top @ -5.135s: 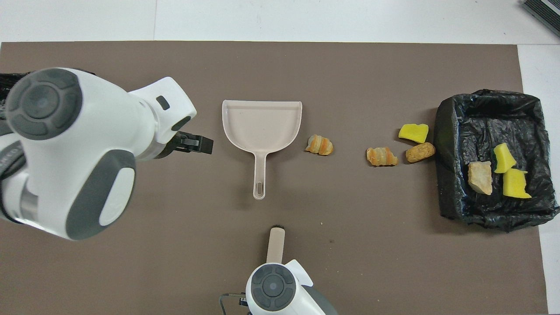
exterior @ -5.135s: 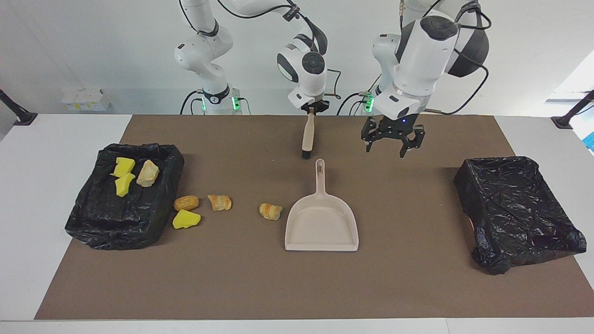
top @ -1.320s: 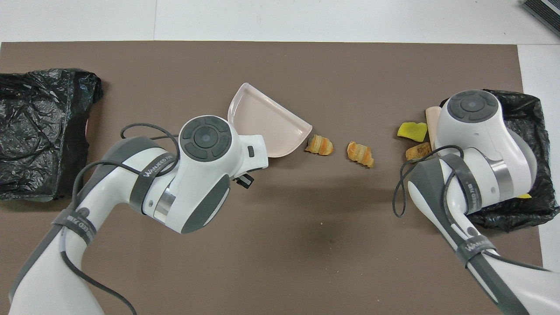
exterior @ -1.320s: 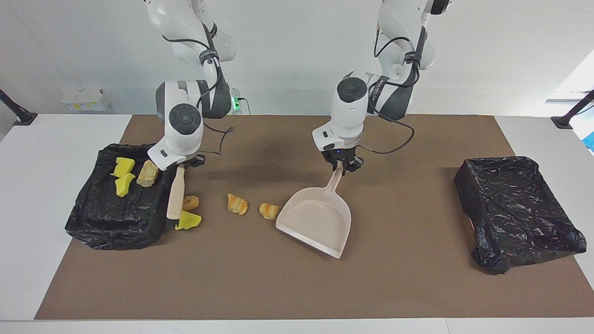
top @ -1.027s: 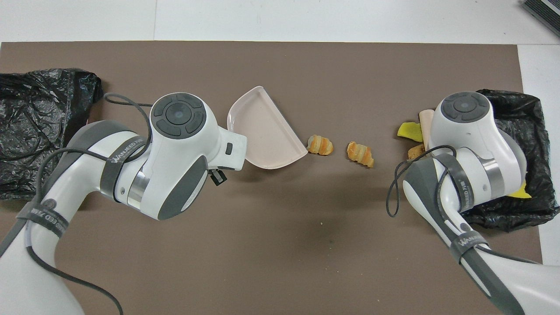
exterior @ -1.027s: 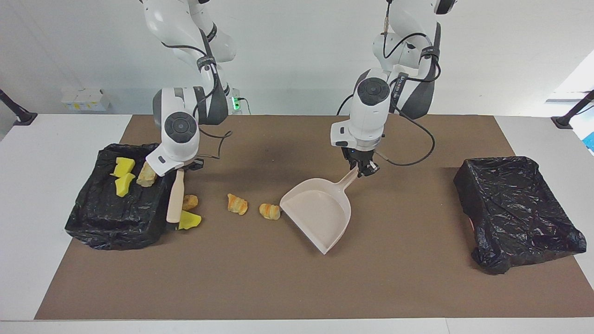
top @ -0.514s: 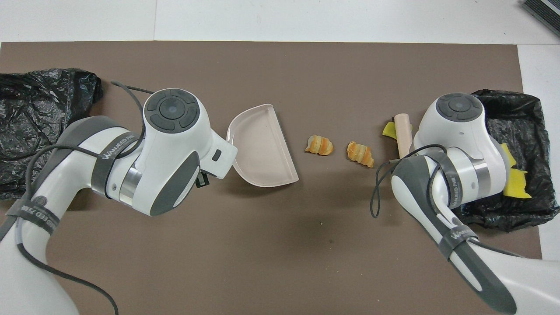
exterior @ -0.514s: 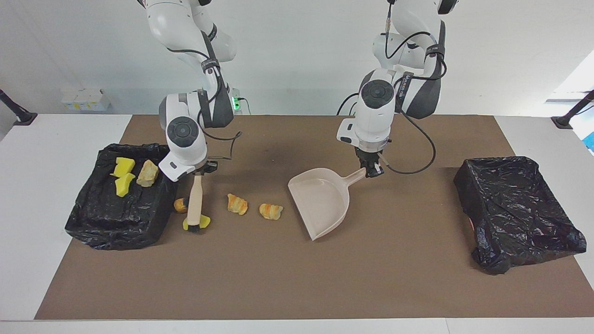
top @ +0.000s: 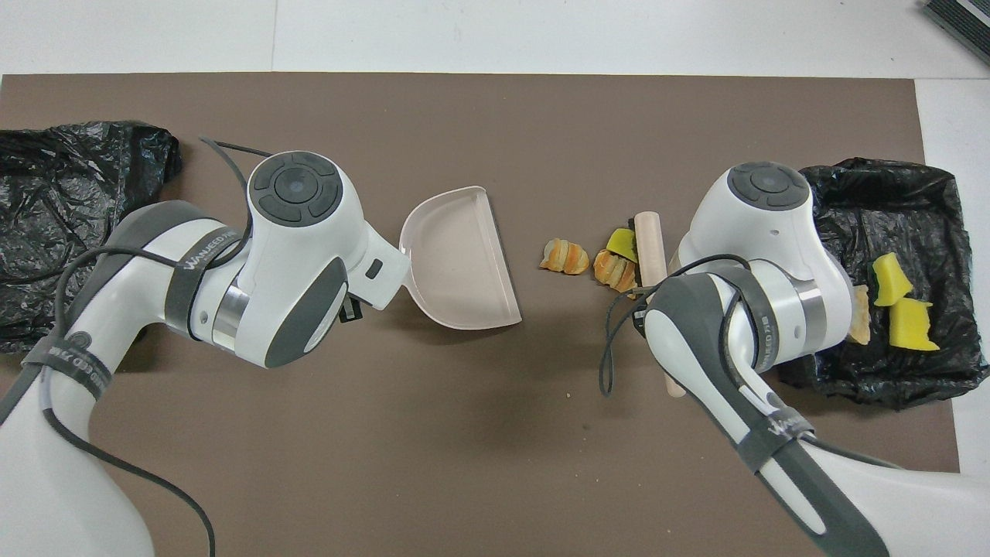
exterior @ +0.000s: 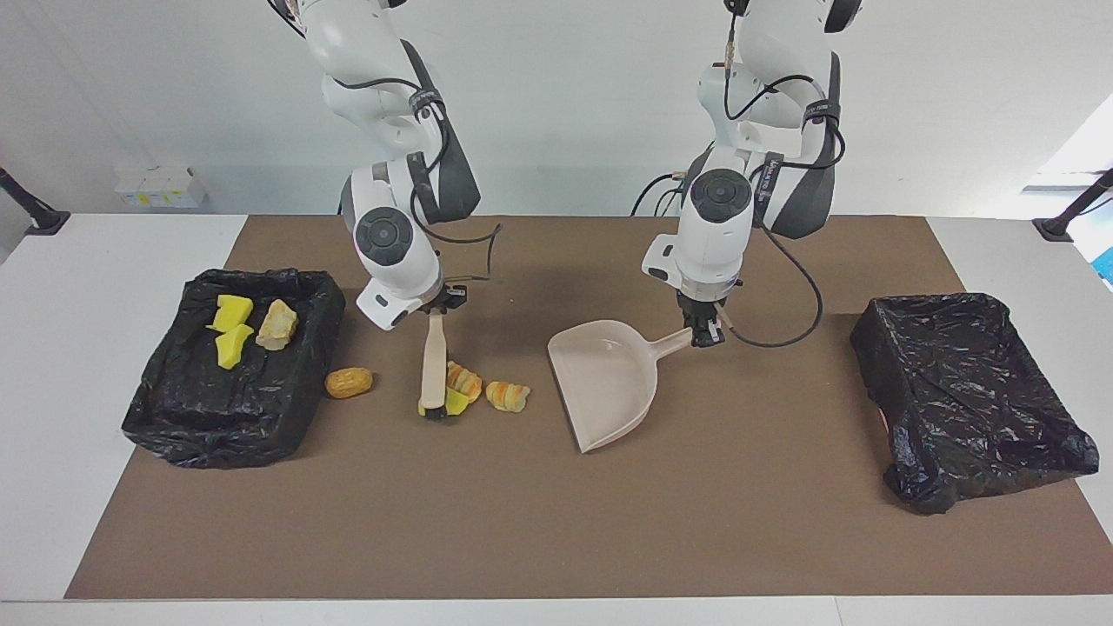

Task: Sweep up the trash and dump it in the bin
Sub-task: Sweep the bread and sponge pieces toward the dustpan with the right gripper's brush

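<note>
Beside the dustpan [exterior: 609, 382], right hand [exterior: 437, 306] clamped on brush [exterior: 432, 365] herds scraps [exterior: 474, 389]; left hand [exterior: 701, 329] clamps pan handle. Next: push scraps into pan mouth.

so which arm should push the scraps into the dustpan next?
Right. Its end effector holds the brush, whose head sits against the scraps beside the dustpan. The left end effector is occupied, gripping the dustpan's handle.

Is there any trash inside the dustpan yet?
No, the dustpan is bare inside; the nearest bread lump lies on the mat beside its open edge.
</note>
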Robot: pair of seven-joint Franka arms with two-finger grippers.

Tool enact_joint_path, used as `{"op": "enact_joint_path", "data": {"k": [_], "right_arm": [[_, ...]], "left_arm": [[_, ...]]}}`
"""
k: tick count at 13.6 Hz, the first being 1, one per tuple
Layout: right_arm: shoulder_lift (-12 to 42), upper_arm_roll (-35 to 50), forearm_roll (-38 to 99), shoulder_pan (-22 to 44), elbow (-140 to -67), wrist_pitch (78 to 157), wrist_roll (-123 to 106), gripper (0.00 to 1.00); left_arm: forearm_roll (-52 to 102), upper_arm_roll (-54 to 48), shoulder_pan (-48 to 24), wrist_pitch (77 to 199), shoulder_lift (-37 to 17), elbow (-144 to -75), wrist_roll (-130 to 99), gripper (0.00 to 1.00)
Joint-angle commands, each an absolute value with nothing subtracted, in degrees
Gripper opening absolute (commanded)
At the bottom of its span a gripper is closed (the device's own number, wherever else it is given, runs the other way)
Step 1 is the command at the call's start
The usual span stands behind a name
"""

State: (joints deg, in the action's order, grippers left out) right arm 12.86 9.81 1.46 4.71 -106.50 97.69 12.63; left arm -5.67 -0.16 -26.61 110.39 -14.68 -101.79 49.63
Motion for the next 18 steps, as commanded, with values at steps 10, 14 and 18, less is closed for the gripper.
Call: {"op": "enact_joint_path", "data": {"k": [10,14,18], "right_arm": [[13.01,9.05,-11.85,-2.64,-104.41,92.81,13.71,0.00],[9.94,9.05,-15.82,-3.16,-110.45,94.21,13.80,0.00],[9.31,9.14,-17.57,-4.56,-113.47,97.55,14.24,0.00]], "left_arm": [[-6.50,-0.09,-28.21,114.43,-14.06,-104.67,49.92,0.00],[-6.50,-0.09,-28.65,114.70,-13.71,-105.47,49.92,0.00],[-6.50,-0.09,-29.27,114.78,-13.27,-106.26,49.83,0.00]]}}
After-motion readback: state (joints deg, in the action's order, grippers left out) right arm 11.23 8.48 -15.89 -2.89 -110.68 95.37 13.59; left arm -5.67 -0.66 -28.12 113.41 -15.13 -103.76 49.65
